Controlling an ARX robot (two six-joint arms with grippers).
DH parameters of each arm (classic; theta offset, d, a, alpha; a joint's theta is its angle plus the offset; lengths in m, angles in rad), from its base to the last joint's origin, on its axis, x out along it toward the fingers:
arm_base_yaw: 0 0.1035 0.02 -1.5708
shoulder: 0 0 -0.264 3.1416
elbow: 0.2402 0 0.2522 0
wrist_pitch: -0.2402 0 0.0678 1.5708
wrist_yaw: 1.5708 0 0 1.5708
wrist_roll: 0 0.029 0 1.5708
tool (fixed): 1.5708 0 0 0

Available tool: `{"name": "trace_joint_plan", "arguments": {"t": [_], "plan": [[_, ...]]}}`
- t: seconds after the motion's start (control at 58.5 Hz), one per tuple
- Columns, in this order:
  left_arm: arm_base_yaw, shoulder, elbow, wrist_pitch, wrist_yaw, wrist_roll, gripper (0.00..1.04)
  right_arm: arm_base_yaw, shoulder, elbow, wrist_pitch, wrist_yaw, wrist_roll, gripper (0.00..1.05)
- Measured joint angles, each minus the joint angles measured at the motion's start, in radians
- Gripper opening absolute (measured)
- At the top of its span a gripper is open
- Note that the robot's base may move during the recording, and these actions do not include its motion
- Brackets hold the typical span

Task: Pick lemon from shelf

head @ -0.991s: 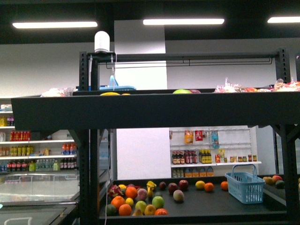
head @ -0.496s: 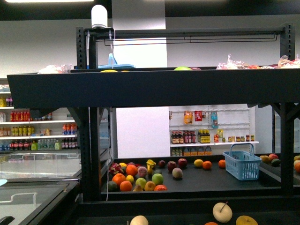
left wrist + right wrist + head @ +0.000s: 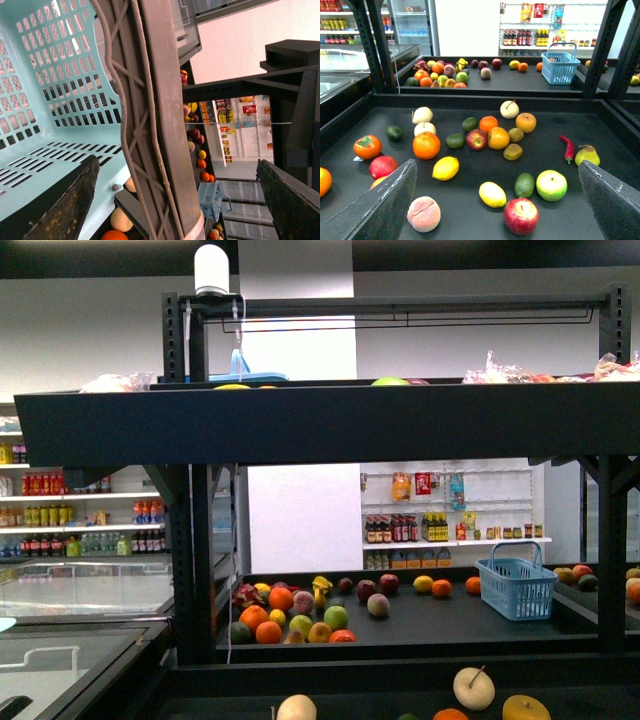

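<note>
In the right wrist view two plain yellow oval lemons lie on the black shelf deck [image 3: 470, 220], one lemon [image 3: 446, 168] to the left and a second lemon [image 3: 492, 194] nearer the middle. My right gripper [image 3: 496, 167] hangs open over this deck, its fingers [image 3: 380, 205] wide apart on either side of the fruit and touching nothing. My left gripper [image 3: 178, 161] is open too, and the brown handle of a pale blue basket [image 3: 50, 100] runs between its fingers. Neither gripper shows in the front view, where the shelf [image 3: 320, 425] fills the middle.
Around the lemons lie a red apple [image 3: 521, 216], a green apple [image 3: 551, 185], an avocado [image 3: 524, 184], a peach [image 3: 424, 214], oranges [image 3: 426, 145], a chili [image 3: 568, 148] and a pear [image 3: 587, 155]. Black uprights [image 3: 600, 50] frame the deck. A blue basket [image 3: 560, 67] stands on the rear rack.
The front view has shifted: the upper deck sits higher in the picture, and fruit on a nearer lower deck has come into sight along the bottom edge.
</note>
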Motion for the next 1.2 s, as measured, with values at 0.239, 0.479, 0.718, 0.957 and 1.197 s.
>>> {"name": "trace_joint_plan", "arguments": {"t": [0.239,0.479,0.718,0.957,1.197], "plan": [[-0.008,0.045,0.051,-0.015,-0.026,0.003,0.61,0.000,0.000,0.000,0.000,0.000,0.000,0.97],[-0.008,0.051,0.056,-0.016,-0.049,-0.039,0.21,0.000,0.000,0.000,0.000,0.000,0.000,0.97],[-0.044,-0.047,-0.039,-0.027,-0.020,0.113,0.17,0.000,0.000,0.000,0.000,0.000,0.000,0.97],[-0.163,-0.254,-0.183,-0.061,0.053,0.222,0.14,0.000,0.000,0.000,0.000,0.000,0.000,0.97],[-0.364,-0.405,-0.287,-0.049,0.108,0.268,0.13,0.000,0.000,0.000,0.000,0.000,0.000,0.97]]}}
